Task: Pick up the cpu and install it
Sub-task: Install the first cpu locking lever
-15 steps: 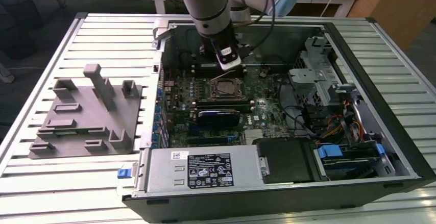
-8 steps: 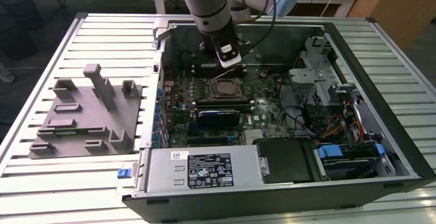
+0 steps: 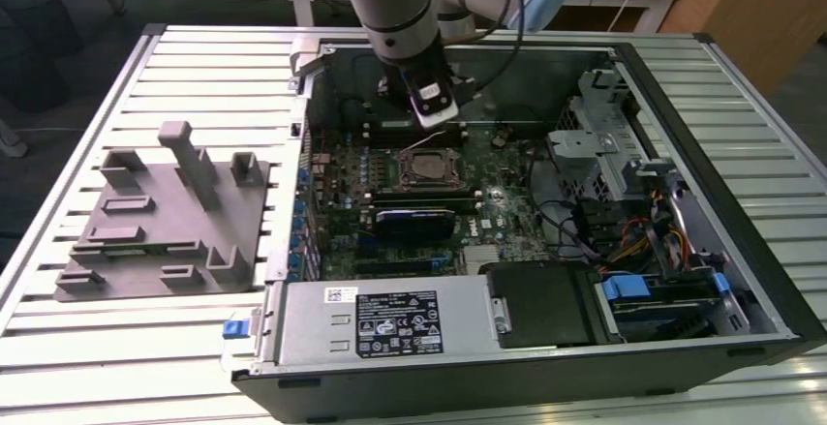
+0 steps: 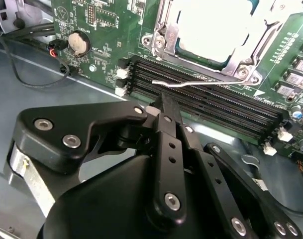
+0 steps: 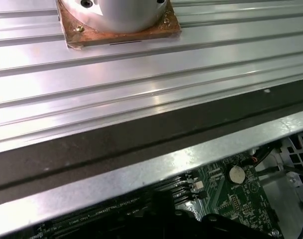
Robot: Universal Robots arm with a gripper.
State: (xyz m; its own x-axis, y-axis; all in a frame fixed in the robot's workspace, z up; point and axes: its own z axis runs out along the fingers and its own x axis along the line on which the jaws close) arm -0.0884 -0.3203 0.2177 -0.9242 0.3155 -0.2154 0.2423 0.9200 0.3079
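The cpu lies flat in the square socket frame on the green motherboard, its silver top bright. In the exterior view the socket sits mid-board inside the open computer case. My gripper hovers just beside the socket, over the black memory slots, fingers pressed together with nothing between them. The thin metal socket lever stands raised right in front of the fingertips. From outside, the gripper hangs just behind the socket.
A grey moulded tray rests on the slatted table at the exterior view's left. Inside the case are a power supply, cable bundles and a drive cage. A coin battery sits near the slots. The arm's base plate is bolted to the table.
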